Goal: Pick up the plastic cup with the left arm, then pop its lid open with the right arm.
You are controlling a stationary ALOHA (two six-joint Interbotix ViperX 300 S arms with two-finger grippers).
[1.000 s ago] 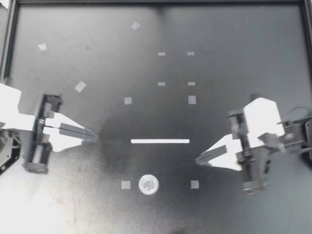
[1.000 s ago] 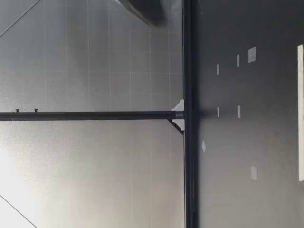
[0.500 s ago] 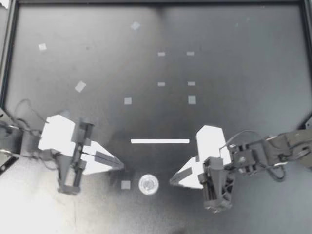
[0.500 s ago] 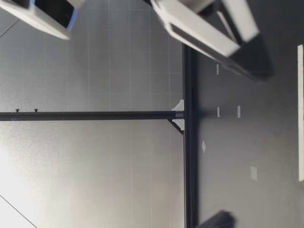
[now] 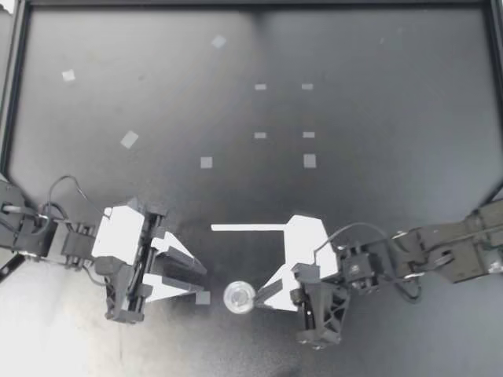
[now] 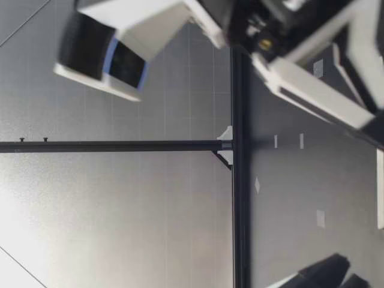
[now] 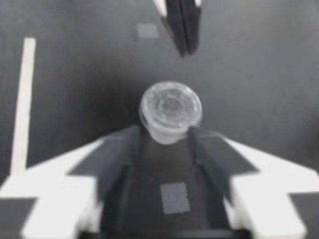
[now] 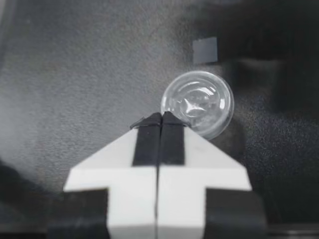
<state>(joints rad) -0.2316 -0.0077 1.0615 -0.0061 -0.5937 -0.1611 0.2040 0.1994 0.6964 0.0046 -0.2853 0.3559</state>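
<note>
Clear plastic cup (image 5: 240, 297): likely light, thin-walled and slippery; grip across its rim. Left gripper (image 5: 203, 283) stands wide just left; right gripper (image 5: 258, 301) pinched closed, empty, at its right.

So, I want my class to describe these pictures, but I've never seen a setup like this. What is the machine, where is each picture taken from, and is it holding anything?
It is a robot with two arms at a black table. Each arm ends in a two-fingered tool. One picture looks straight down from above, one looks across from table height, and each arm carries a camera at its wrist. On the table lie pale tape marks, a white strip and a small clear cup. The left tool is open, with the cup just ahead of its fingers. The right tool is shut, its tip close beside the cup. Neither holds anything.
</note>
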